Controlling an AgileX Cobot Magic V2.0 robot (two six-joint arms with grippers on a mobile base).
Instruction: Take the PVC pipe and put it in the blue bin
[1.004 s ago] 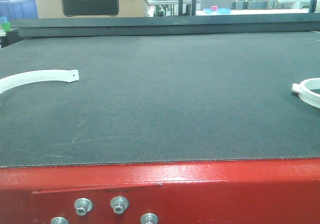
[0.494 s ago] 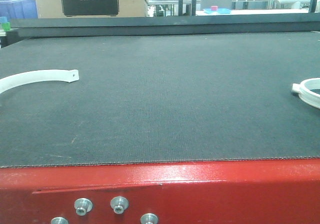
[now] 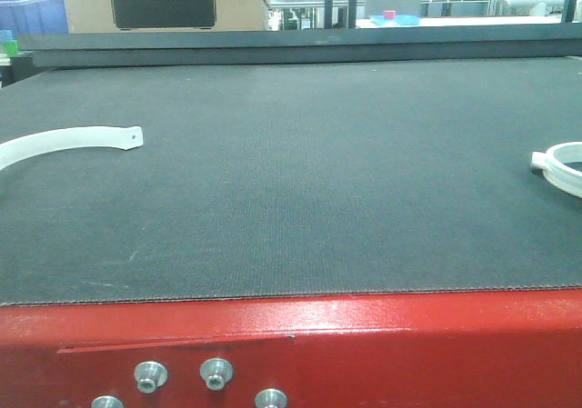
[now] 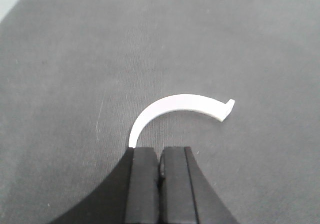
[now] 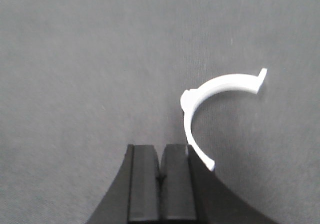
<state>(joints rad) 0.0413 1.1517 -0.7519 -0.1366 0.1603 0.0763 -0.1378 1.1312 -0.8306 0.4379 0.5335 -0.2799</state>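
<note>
Front cam: spotting the PVC pipe [image 3: 68, 142] flat at the far left of the mat [image 3: 300, 181], long axis roughly left-right, well apart from a white ring piece [image 3: 566, 165] at far right.

Left wrist: left gripper [image 4: 160, 151] pinched shut, empty, just behind the pipe's near end, arc sweeping ahead and rightward. Plenty of bare mat around.

Right wrist: right gripper [image 5: 160, 151] shut too, beside the ring piece.

Guessing left arm's job, after opening up.
</note>
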